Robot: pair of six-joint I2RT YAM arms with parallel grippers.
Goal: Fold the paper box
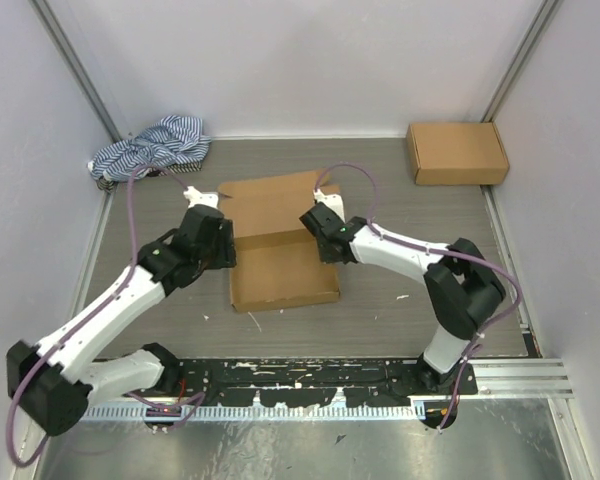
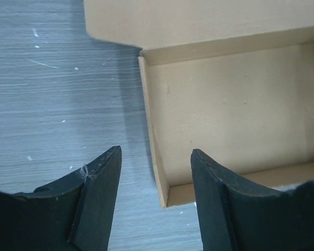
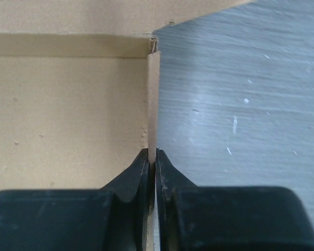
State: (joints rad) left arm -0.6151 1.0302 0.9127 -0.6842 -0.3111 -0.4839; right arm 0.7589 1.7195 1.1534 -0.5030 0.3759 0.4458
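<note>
The paper box (image 1: 280, 255) is a shallow brown cardboard tray in the middle of the table, its lid panel laid open toward the back. My left gripper (image 1: 227, 243) is at the box's left side. In the left wrist view the left gripper (image 2: 156, 151) is open. One finger is over the table and the other over the box's inside (image 2: 225, 104), with the left wall (image 2: 152, 141) between them, untouched. My right gripper (image 1: 316, 224) is at the right side. The right gripper (image 3: 152, 151) is shut on the thin right wall (image 3: 153, 94) of the box (image 3: 68, 115).
A second closed brown cardboard box (image 1: 457, 152) lies at the back right corner. A blue-and-white striped cloth (image 1: 150, 148) is bunched at the back left. White walls enclose the grey table (image 1: 400, 290) on three sides.
</note>
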